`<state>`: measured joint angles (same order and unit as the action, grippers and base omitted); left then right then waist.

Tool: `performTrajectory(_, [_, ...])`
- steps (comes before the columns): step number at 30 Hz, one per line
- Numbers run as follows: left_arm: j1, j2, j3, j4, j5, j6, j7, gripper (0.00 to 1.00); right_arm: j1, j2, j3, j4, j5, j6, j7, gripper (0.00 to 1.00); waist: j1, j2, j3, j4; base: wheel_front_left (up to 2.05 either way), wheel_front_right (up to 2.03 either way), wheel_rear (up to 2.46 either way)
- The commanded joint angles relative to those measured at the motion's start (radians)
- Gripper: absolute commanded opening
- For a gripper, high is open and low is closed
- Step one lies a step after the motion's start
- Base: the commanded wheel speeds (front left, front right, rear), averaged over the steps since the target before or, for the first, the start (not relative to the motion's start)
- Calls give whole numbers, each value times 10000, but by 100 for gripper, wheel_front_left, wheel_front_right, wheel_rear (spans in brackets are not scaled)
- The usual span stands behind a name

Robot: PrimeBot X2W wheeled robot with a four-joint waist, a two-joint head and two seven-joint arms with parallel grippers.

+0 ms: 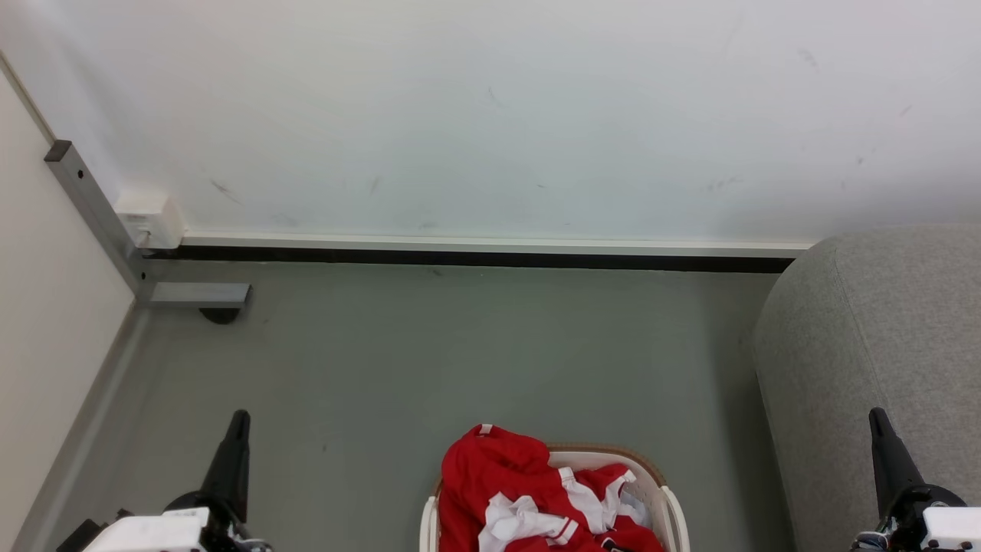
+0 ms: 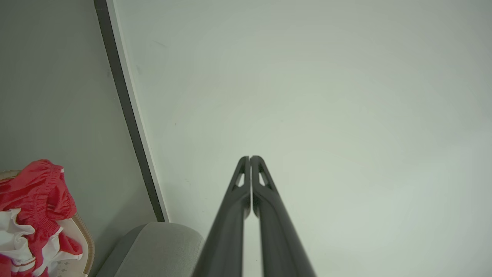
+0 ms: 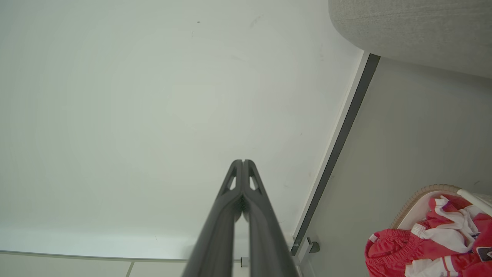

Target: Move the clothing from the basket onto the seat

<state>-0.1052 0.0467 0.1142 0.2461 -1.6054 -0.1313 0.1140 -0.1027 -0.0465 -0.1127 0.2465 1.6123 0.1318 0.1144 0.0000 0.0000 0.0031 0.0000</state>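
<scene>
The basket (image 1: 668, 502) sits on the grey floor (image 1: 421, 360) at the bottom centre of the head view. The clothing (image 1: 498, 475) is heaped inside it, bright red with white trim, and one red fold spills over the basket's far-left rim. The sofa (image 1: 881, 345) stands to the right of the basket with a strip of floor between them, its rounded grey end rising well above the rim.

Your left gripper (image 1: 239, 420) hangs to the left of the basket, well apart from it, pointing toward the white wall (image 1: 490, 115). The left wrist view shows its two dark fingers pressed together tip to tip against that wall. The clothing is in that view's lower left corner, well off to the side of the tips.

Your right gripper (image 1: 877, 420) hangs to the right of the basket, in front of the sofa's side in the head view. In the right wrist view its fingers are closed against each other too. The clothing and the basket's brown rim sit in that view's lower right corner, again well clear of the tips.

So the clothing lies between your two grippers, lower in the head view than both fingertips, and neither one touches it. Beyond the basket a dark baseboard (image 1: 490, 258) runs along the foot of the wall. Far to the basket's left, a small white box (image 1: 149, 218) sits on the wall beside a grey metal post (image 1: 84, 199) in the corner.
</scene>
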Motion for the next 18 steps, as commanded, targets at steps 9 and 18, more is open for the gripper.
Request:
performTrajectory(9, [161,-47,-72,99,100,-2,-181,100,95,63,218,159,-60,-1,-184,100,0,0,4,2,0,0,0])
performTrajectory(18, [276,-33,-229,-32,801,-1,-630,100,28,45,605,104,-1344,-2,-632,100,0,0,29,11,0,0,0])
